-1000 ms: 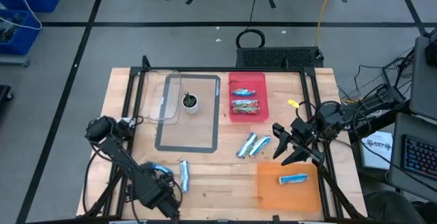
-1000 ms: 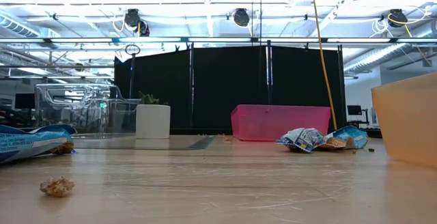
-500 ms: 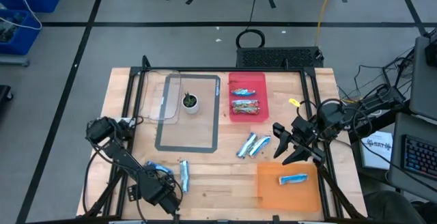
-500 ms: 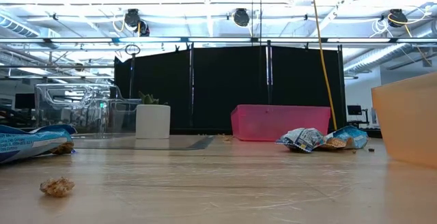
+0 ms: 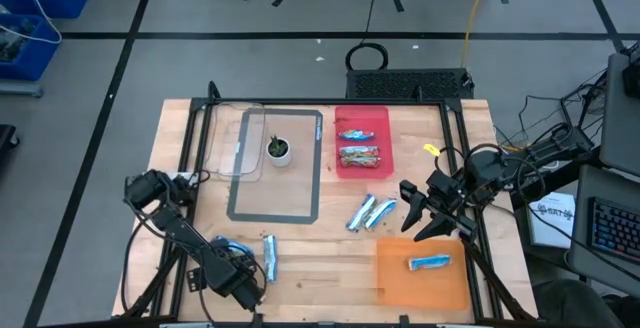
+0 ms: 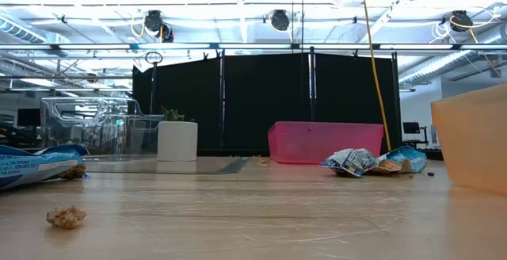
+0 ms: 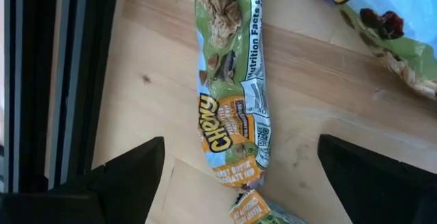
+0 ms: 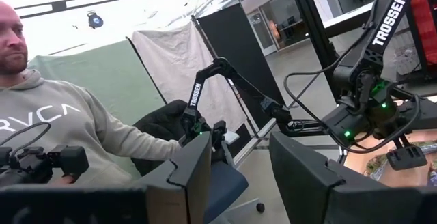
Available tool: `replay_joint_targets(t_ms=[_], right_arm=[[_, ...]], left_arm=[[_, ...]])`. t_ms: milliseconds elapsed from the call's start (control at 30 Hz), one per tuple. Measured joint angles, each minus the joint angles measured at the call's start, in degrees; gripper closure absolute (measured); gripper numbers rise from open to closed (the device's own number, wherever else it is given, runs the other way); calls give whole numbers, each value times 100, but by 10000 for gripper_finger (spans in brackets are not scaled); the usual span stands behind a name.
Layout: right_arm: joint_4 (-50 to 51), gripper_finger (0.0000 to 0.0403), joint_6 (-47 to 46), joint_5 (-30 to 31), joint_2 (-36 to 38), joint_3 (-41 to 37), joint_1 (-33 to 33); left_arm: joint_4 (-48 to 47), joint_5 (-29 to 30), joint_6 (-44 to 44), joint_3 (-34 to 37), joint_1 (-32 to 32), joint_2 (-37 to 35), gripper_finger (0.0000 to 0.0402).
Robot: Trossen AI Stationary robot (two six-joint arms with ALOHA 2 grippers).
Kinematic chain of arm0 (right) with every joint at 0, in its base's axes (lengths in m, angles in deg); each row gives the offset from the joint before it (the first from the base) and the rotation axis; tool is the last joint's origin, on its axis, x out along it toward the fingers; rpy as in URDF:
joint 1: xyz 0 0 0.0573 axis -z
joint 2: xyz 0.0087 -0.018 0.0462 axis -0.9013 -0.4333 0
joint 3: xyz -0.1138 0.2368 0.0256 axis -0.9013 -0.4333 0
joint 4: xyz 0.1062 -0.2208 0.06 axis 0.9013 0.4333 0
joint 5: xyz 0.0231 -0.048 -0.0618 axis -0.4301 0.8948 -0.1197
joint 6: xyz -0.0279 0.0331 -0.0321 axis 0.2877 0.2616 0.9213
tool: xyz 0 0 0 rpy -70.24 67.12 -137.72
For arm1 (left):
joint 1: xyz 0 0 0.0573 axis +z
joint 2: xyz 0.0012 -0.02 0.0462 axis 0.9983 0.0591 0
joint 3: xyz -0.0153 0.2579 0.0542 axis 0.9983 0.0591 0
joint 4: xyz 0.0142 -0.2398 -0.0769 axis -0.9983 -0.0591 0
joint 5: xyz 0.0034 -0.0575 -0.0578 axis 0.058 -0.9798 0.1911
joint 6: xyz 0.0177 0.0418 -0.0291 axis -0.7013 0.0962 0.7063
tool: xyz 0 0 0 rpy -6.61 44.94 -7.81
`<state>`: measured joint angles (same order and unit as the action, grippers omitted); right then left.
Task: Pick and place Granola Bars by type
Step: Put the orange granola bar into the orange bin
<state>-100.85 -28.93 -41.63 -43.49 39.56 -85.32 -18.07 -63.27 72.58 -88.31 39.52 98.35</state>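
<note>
Left gripper point(image 7: 239, 176) spread over a Chewy granola bar point(image 7: 232, 94) near the bench's front-left corner.
Its neighbouring blue bar point(image 7: 382, 26) lies close; closing off-centre could nudge both. Right gripper point(image 5: 420, 213) hangs part-open, empty.

Robotics lab: black curtain point(image 6: 261, 101), ceiling cameras point(image 6: 277, 19).

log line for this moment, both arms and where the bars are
left gripper: open over a bar at table's near left | right gripper: waiting beside orange tray | orange tray: one blue bar | pink bin: bars inside

"Chewy" on granola bar point(image 7: 232, 108); "TROSSEN" on arm point(image 8: 386, 19).
</note>
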Motion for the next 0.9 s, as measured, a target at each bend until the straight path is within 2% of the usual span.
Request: replay_joint_targets(t_ms=[300,667,900], right_arm=[[2,259,0,-4,1,0,0],[4,259,-4,-7,0,0,0],[4,259,-4,-7,0,0,0]], left_arm=[[-3,-50,81,26,-191,8,11],[-79,-476,178,46,-306,26,11],[-36,-467,156,46,-341,28,13]])
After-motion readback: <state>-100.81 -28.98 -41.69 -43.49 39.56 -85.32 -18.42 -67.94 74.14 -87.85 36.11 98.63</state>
